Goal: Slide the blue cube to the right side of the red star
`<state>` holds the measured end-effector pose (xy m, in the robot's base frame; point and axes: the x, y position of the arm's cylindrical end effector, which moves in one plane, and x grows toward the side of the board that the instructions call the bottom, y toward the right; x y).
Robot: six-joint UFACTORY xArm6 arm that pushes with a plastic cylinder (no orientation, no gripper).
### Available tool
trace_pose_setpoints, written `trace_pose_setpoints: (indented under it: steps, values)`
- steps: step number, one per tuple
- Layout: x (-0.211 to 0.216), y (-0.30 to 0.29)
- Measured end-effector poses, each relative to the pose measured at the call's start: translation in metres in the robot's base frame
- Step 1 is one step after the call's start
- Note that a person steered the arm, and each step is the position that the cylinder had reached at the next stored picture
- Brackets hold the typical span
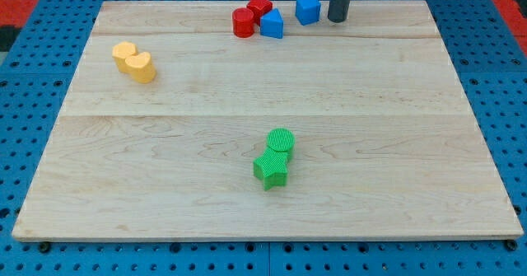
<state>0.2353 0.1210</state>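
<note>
The blue cube sits near the view's top edge of the wooden board, to the right of the red star with a gap between them. My tip stands just to the right of the blue cube, close to it; whether it touches is unclear. A red cylinder and a second blue block lie just below the red star, touching it.
Two yellow blocks lie together at the view's left. A green cylinder and a green star lie together at the lower centre. The wooden board rests on a blue pegboard.
</note>
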Motion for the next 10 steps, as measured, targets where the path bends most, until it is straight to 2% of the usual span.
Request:
trace_pose_setpoints:
  steps: [2,5,10]
  values:
    - [-0.027,0.0]
    - [-0.028,-0.046]
    - [-0.028,-0.076]
